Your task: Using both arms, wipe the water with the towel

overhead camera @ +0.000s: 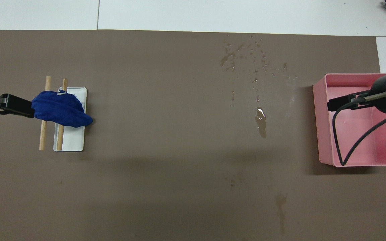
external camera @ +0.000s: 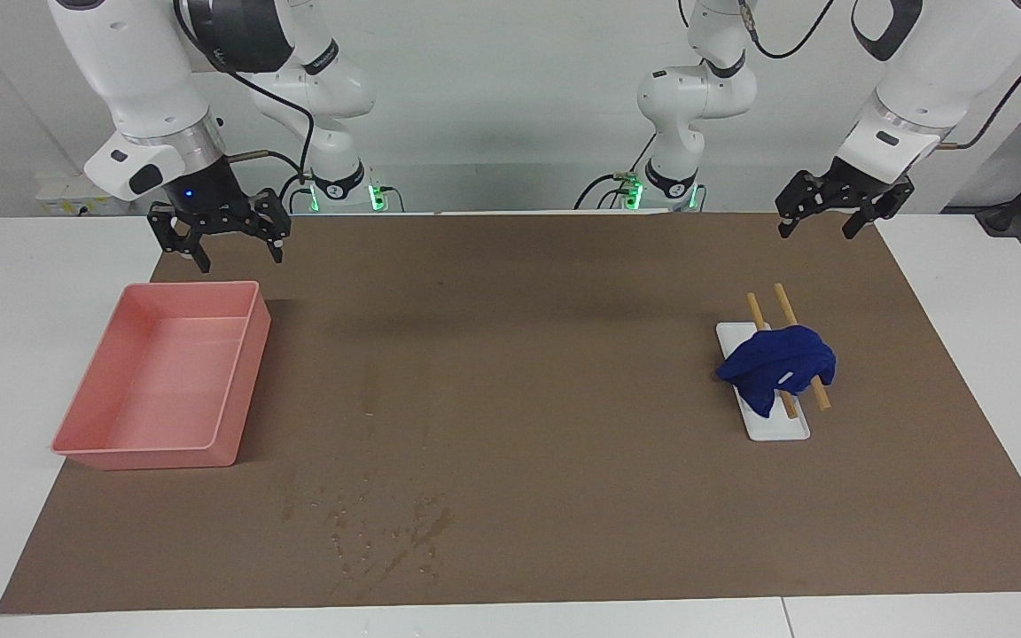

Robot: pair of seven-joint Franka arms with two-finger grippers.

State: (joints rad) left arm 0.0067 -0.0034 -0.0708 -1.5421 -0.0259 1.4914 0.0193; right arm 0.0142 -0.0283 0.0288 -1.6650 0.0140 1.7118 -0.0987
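The blue towel (external camera: 776, 368) (overhead camera: 60, 108) lies bunched on two wooden sticks (external camera: 783, 304) (overhead camera: 42, 134) laid across a white tray (external camera: 781, 430) (overhead camera: 74, 142), at the left arm's end of the brown mat. The water (external camera: 371, 390) (overhead camera: 262, 122) is a narrow darker streak with pale glints mid-mat, toward the right arm's end. My left gripper (external camera: 818, 229) (overhead camera: 28, 108) hangs open and empty in the air over the mat, apart from the towel. My right gripper (external camera: 240, 255) (overhead camera: 337, 102) hangs open and empty over the pink bin's rim.
A pink bin (external camera: 147, 456) (overhead camera: 322, 134) stands empty at the right arm's end of the mat. Dark speckled splatter marks (external camera: 386, 532) (overhead camera: 243, 57) lie farther from the robots than the water. White table borders the mat (external camera: 564, 399).
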